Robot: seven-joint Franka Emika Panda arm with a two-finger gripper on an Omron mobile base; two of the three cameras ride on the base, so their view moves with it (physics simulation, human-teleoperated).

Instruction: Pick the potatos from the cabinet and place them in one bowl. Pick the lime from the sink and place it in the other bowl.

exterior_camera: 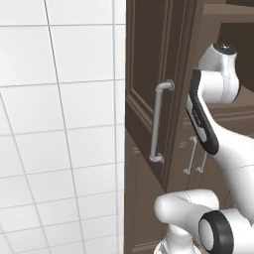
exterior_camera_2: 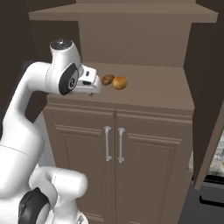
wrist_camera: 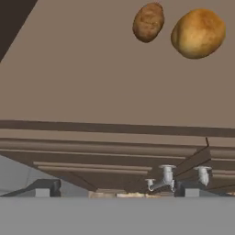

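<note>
We look into the open cabinet [exterior_camera_2: 131, 26] and find both potatoes on its shelf [exterior_camera_2: 148, 89]. In the right base view they sit near the centre in the upper half of the frame, side by side and touching or nearly so — the darker potato [exterior_camera_2: 107, 79] on the left, the golden potato [exterior_camera_2: 119, 82] on the right. In the hand view the same pair lies at the top right of the frame, with a narrow gap between them there.

Our hand [wrist_camera: 117, 188] has its jaws spread wide and holds nothing: the two dark fingertips [wrist_camera: 43, 187] rise far apart at the bottom of the hand view, one at the lower left and the other at the lower right, with the cabinet's front moulding and door handles between them. The potatoes lie well above the fingertips in that view, clear of both. In the right base view the white wrist sits just left of the darker potato, level with the shelf edge.

Below the shelf, two low doors [exterior_camera_2: 116, 162] meet at a pair of thin handles [exterior_camera_2: 113, 143]. In the left base view the cabinet's door [exterior_camera: 149, 84] stands swung out at centre frame, its long bar handle [exterior_camera: 158, 121] upright, beside a white tiled wall [exterior_camera: 59, 124] filling the left half.
</note>
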